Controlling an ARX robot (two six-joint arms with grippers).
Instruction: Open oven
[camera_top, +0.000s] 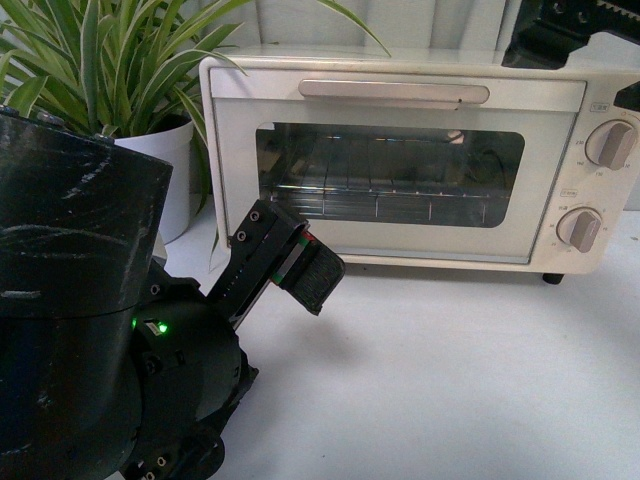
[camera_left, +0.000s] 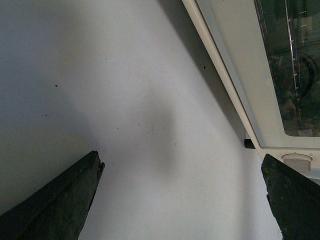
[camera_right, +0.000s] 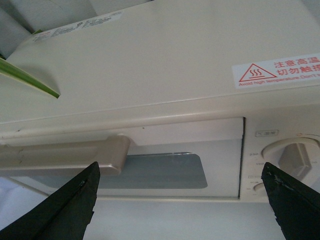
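Clearly, with the oven (camera_top: 400, 160) shut at the back of the table (camera_top: 480, 380) and both the right gripper (camera_right: 180, 172), near its handle (camera_right: 65, 157), and the left gripper (camera_left: 181, 162) spread empty, a skewed closing could slip off that handle.

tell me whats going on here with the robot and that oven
A two-armed robot is setting up to open the oven, whose door is shut. Its right gripper hovers open above the oven's front, near the right end of the handle without touching it. The left gripper, also open, sits low over the table in front of the oven.
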